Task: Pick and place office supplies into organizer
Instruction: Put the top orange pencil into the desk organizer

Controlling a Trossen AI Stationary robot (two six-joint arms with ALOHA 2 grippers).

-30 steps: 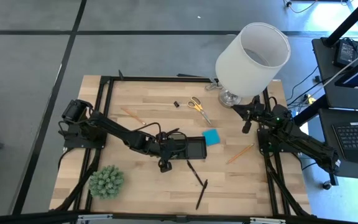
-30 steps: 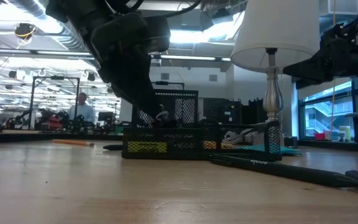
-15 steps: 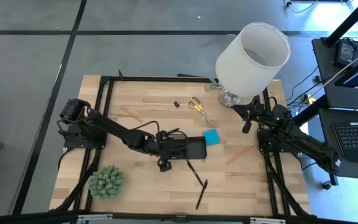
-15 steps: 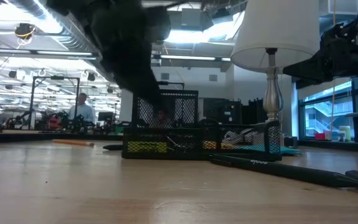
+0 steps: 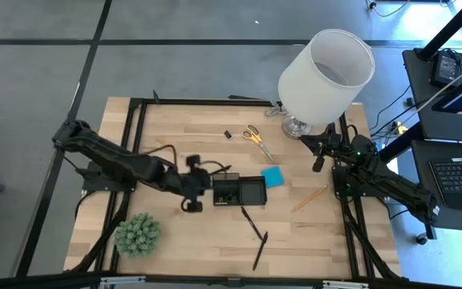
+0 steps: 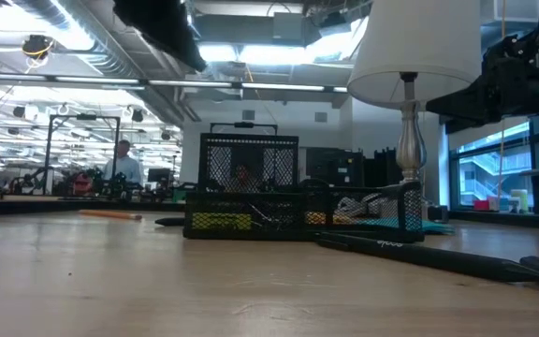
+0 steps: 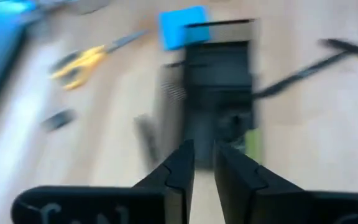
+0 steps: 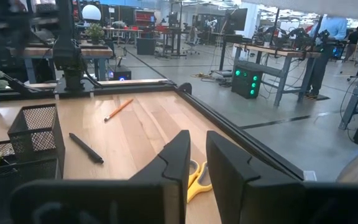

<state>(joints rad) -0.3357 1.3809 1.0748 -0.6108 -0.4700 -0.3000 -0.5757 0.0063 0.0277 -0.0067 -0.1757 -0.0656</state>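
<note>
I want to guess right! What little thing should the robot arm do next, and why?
Probably the left gripper, empty and nearly shut beside the organizer, should swing toward the nearest pen and open. Pens, two pencils, the scissors and the blue pad lie outside it. The right gripper waits by the lamp.

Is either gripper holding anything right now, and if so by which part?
Nothing is held: the left gripper and the right gripper both show nearly closed, empty fingers.
</note>
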